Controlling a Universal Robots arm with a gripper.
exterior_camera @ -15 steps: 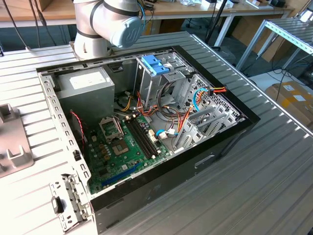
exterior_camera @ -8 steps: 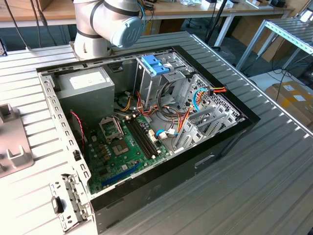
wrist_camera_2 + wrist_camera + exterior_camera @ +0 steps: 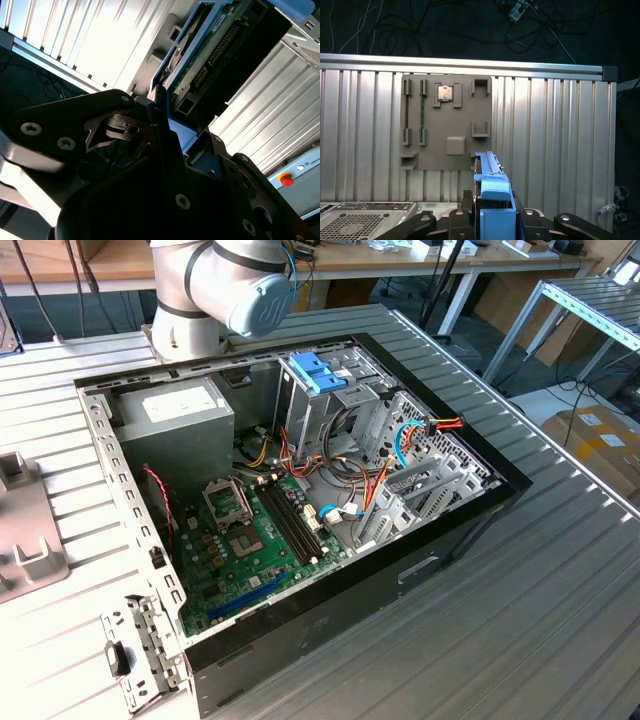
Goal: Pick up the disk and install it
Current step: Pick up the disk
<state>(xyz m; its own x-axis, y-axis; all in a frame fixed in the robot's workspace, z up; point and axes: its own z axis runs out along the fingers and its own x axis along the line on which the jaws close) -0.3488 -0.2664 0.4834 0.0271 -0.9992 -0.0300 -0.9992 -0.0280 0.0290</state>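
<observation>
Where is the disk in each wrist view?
First wrist view: the disk stands edge-on in the gripper, blue piece toward the camera, before the grey plate.
Second wrist view: the disk juts out past the gripper, green board side showing.
Shared landmark: the ribbed table behind the disk, also seen in the exterior view.

The robot arm is cut off by the exterior view's upper edge, so just its base joint shows at the table's far edge. A grey fixture plate is cropped at the exterior view's left. In the second wrist view, the gripper's dark body, clamped on the disk, hides the disk's near end, and its far end runs out of frame. In the first wrist view the disk is seen edge-on, so its flat faces are hidden.
</observation>
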